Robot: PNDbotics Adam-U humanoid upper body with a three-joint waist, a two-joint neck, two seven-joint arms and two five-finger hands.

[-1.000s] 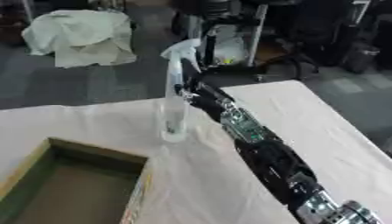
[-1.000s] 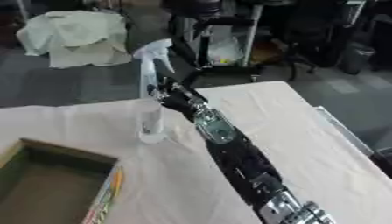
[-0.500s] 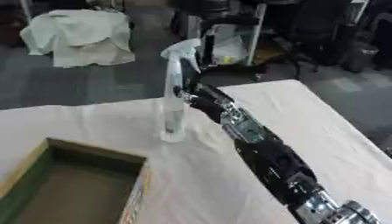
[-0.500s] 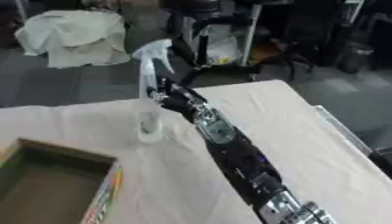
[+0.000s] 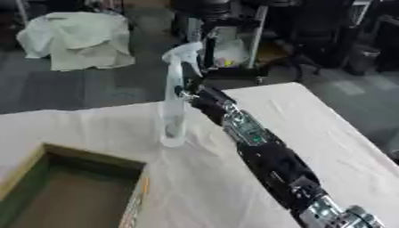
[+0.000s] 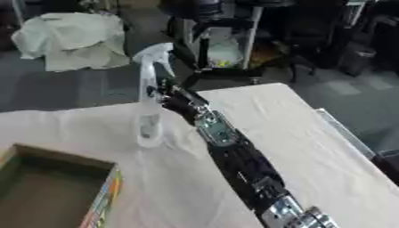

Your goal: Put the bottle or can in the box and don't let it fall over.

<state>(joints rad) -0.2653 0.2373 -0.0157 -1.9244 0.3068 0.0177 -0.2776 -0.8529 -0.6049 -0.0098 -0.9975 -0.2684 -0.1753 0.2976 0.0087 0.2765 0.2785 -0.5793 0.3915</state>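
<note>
Right hand [image 6: 173,99] is seen at the end of a long black-and-silver arm [image 5: 269,160] reaching up from the lower right. It is set against the right side of the spray bottle [image 5: 174,104], high on the body, just below the trigger head. Whether the fingers are curled round the bottle or merely laid against it cannot be told; the hand is dark and blurred there.

Spray bottle: tall, clear, white trigger head at top, nozzle turned toward the hand. It is stood upright on the bench [image 5: 327,133], base on the pale cloth cover. No tilt is noted.

Box [image 5: 74,189]: open-topped cardboard, greenish-brown inside, coloured print along its right wall. It is placed below and left of the bottle, near it but not touching. Interior is seen bare.

Beyond the bottle, past the bench's far edge, a white crumpled cover [image 5: 74,38] is draped over something on the floor, up and left of the bottle. A dark frame or stand [image 6: 222,40] is seen up and right of the bottle's head.

Left hand is not seen in either view.
</note>
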